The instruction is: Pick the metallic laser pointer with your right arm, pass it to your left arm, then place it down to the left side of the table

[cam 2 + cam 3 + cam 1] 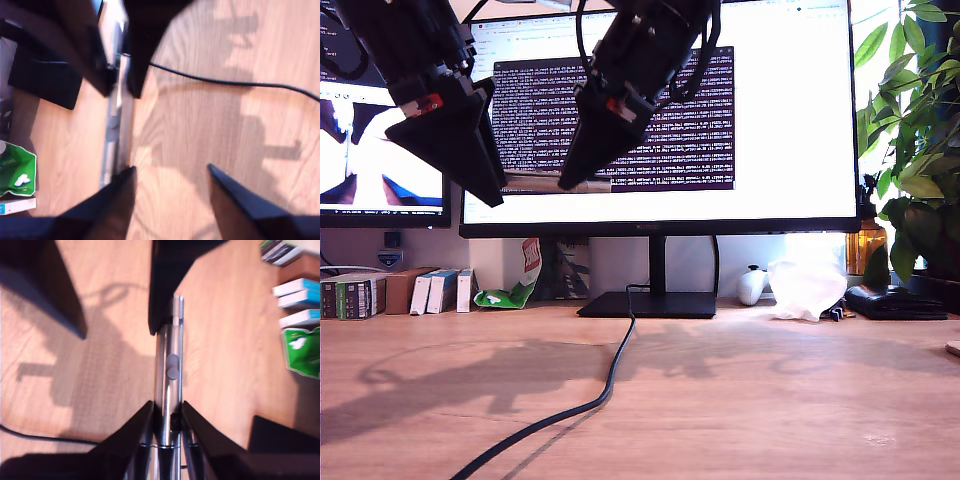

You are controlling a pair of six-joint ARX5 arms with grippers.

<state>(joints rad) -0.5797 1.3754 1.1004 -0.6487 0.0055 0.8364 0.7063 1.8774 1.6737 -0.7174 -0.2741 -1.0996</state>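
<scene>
Nearest, the wood table [770,400] lies broad and bare around a black cable [610,380] running from 7 o'clock in the exterior view toward the middle. Above it, my second gripper [563,185] slants down from 12 o'clock, jaws clamped on the laser pointer [530,183], held level in mid-air. My first gripper [497,198], dropping from 10 o'clock, is spread wide and empty; the pointer's end sits just beside one finger. Behind, monitor [770,120] text and box [440,290] labels are too small to read.
</scene>
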